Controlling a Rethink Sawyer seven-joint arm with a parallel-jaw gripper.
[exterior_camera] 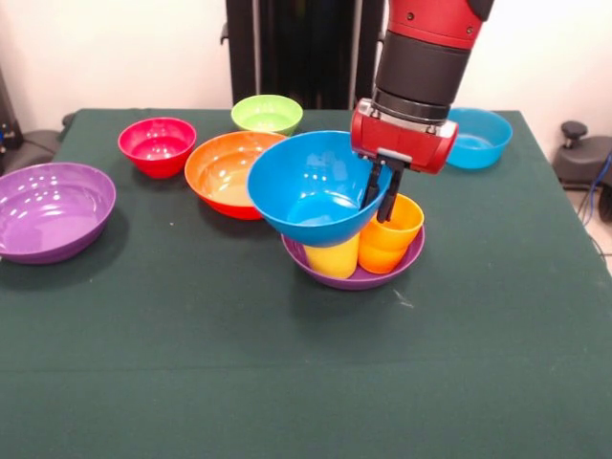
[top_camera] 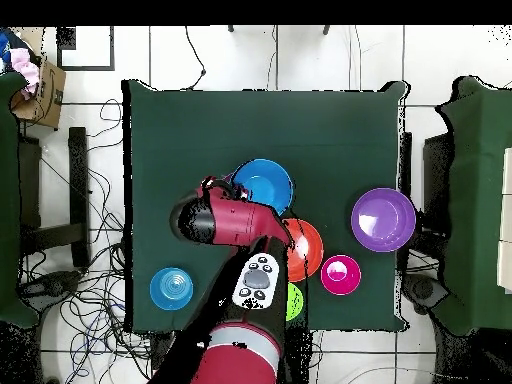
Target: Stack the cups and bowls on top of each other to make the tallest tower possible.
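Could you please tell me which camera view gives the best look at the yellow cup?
The front view: the yellow cup stands in the purple bowl beside the orange cup, under the tilted blue bowl that the claw grips. In the overhead view, the blue bowl and the arm hide it.

bowls: glossy smooth plastic with ceiling glare; big blue bowl [exterior_camera: 314, 187], big orange bowl [exterior_camera: 229, 172], purple bowl [exterior_camera: 50, 210], red bowl [exterior_camera: 157, 144], green bowl [exterior_camera: 267, 114]
cups: same shiny plastic; yellow cup [exterior_camera: 334, 257], orange cup [exterior_camera: 390, 234]
table [exterior_camera: 191, 363]: matt dark green cloth; slightly rough, no shine
arm [exterior_camera: 421, 57]: red shell glossy; black band duller
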